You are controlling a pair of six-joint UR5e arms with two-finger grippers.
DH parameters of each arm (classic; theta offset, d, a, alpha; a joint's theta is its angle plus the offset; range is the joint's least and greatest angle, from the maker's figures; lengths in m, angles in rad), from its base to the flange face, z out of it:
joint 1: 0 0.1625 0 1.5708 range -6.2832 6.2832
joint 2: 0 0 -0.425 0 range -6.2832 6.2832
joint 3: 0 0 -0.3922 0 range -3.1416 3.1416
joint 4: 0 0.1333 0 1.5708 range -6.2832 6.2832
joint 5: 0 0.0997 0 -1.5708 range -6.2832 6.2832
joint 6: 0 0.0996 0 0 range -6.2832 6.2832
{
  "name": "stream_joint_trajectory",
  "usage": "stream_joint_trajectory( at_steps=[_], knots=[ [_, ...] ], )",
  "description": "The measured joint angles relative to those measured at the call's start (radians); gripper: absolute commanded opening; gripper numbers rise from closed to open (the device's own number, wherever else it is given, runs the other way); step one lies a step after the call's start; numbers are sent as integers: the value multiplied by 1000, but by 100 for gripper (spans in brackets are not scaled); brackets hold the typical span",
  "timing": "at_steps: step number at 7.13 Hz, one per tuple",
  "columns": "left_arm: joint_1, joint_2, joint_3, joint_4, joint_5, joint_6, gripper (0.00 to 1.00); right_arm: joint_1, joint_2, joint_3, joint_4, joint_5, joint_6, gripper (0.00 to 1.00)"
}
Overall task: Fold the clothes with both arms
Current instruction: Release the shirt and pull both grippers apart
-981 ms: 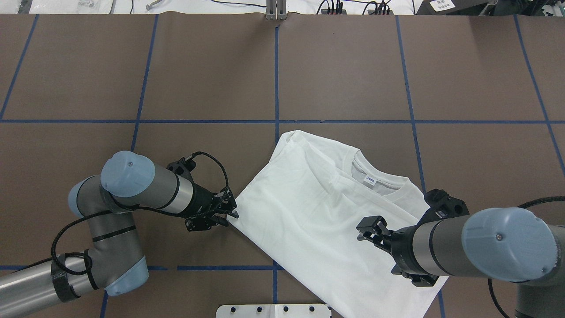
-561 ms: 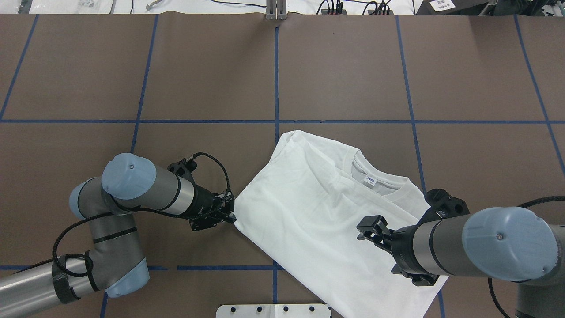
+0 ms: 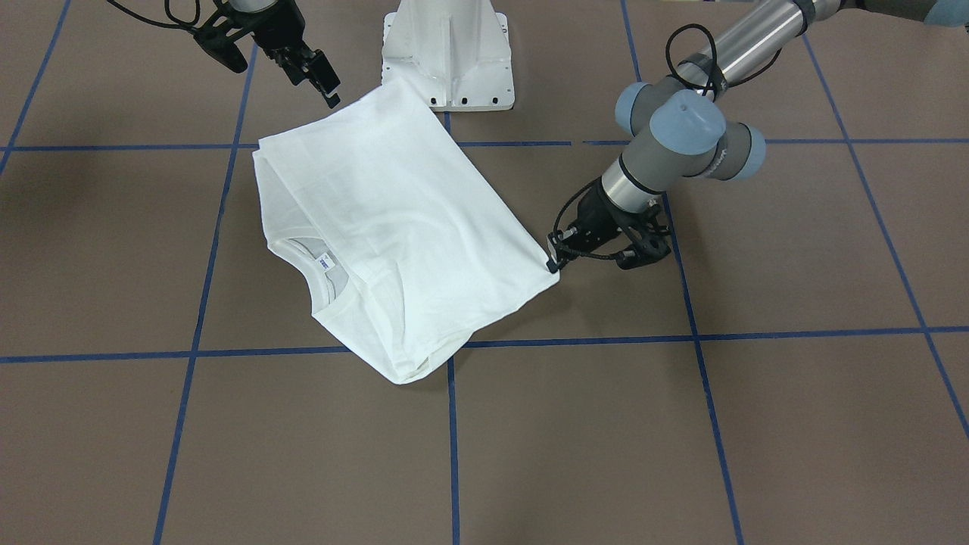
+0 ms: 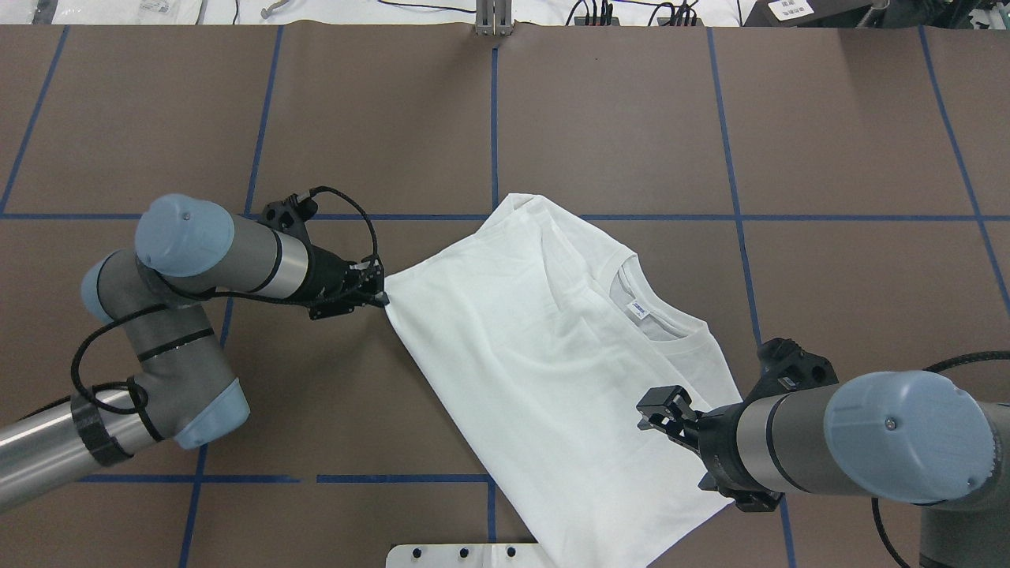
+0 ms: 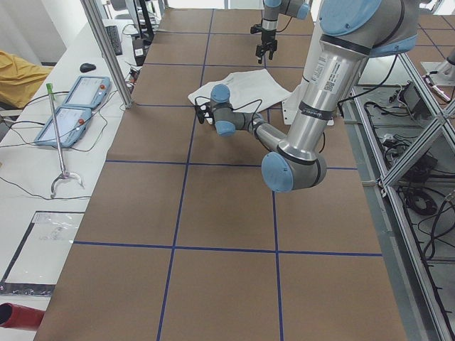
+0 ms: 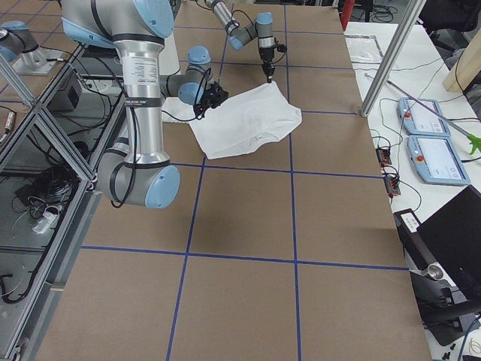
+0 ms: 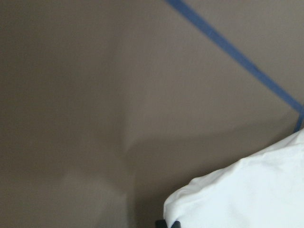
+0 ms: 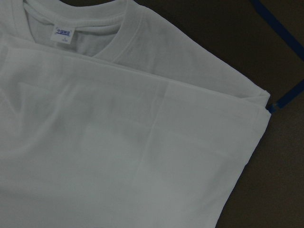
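White T-shirt (image 4: 544, 371) lies folded and flat, running diagonally from frame centre to the bottom edge in the overhead view. Plain side up, no print visible. Collar (image 4: 671, 335) sits right of centre, neck label (image 4: 637, 309) showing inside it. Left gripper (image 4: 379, 296), centre-left, is closed on the shirt's leftmost corner, low at table level. Right gripper (image 4: 659, 406), lower right, hangs over the shirt with fingers apart, holding nothing. Brown table (image 4: 615, 118) has blue tape grid lines. The shirt's lower edge overlaps the white pedestal base (image 4: 465, 554) at bottom centre.
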Motion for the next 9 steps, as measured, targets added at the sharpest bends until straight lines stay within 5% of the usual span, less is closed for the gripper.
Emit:
stream_joint_trajectory(
  at_steps=[1, 3, 4, 6, 9],
  knots=[
    [-52, -104, 160, -50, 14, 31, 0, 1, 5, -1, 0, -3, 0, 100],
    [-110, -265, 436, -180, 57, 53, 44, 14, 31, -9, 1, -14, 0, 100],
    [-120, -295, 487, -203, 74, 71, 47, 20, 66, -33, 1, -30, 2, 100],
    [-132, -305, 485, -211, 80, 108, 49, 15, 129, -110, 0, -103, 7, 100],
    [-139, -225, 335, -199, 43, 113, 51, -32, 146, -209, 4, -225, 11, 100]
  ],
)
